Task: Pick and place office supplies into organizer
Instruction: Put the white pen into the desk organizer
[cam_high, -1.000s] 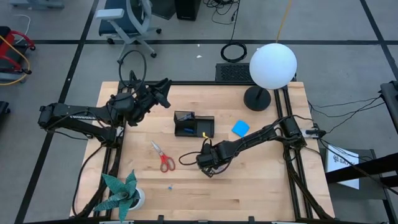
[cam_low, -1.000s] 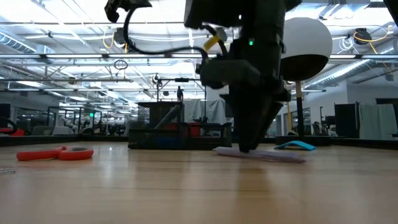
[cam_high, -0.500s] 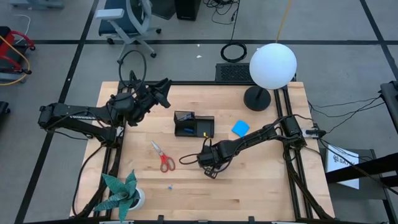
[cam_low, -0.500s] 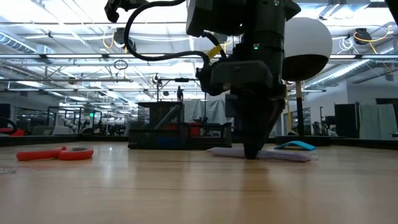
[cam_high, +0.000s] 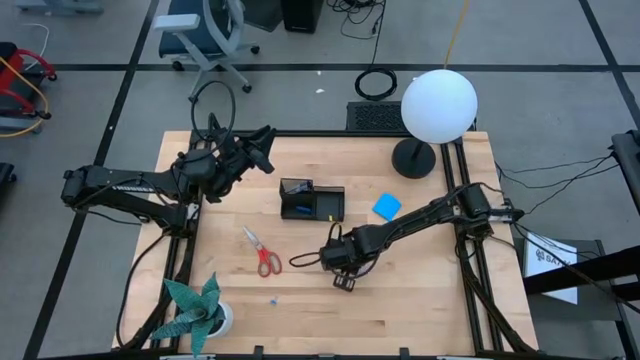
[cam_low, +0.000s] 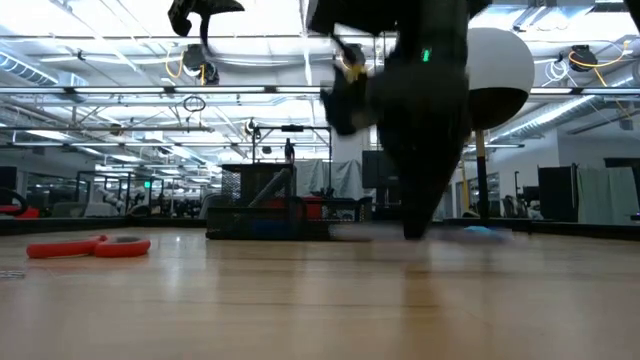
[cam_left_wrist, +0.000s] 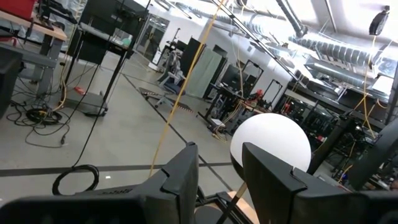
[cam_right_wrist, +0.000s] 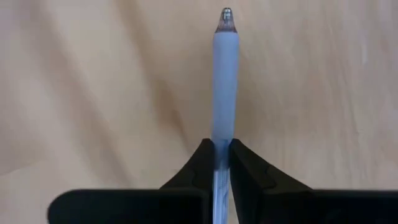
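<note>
Right gripper pinches a pale blue pen just above the bench, left arm waits raised.

High view: the right gripper (cam_high: 345, 280) is low over the wooden bench (cam_high: 420, 310), in front of the black organizer (cam_high: 312, 200); red-handled scissors (cam_high: 262, 252) lie to its left, a bright blue notepad (cam_high: 387, 206) beside the organizer, a tiny blue piece (cam_high: 272, 298) near the front, a teal paper plant (cam_high: 195, 308) at the corner, and a white globe lamp (cam_high: 438, 106) at the back. The left gripper (cam_high: 262, 150) hangs by the back-left edge.
Low view: the right arm (cam_low: 415, 120) blocks the middle; the scissors (cam_low: 88, 246) lie left, an industrial hall behind.
Left wrist view: its fingers (cam_left_wrist: 186, 171) stand partly apart, holding nothing, and the lamp (cam_left_wrist: 270, 140) shows beyond.
Right wrist view: the fingers (cam_right_wrist: 202, 163) are closed on the pen (cam_right_wrist: 224, 74), tip forward, over bare wood.
</note>
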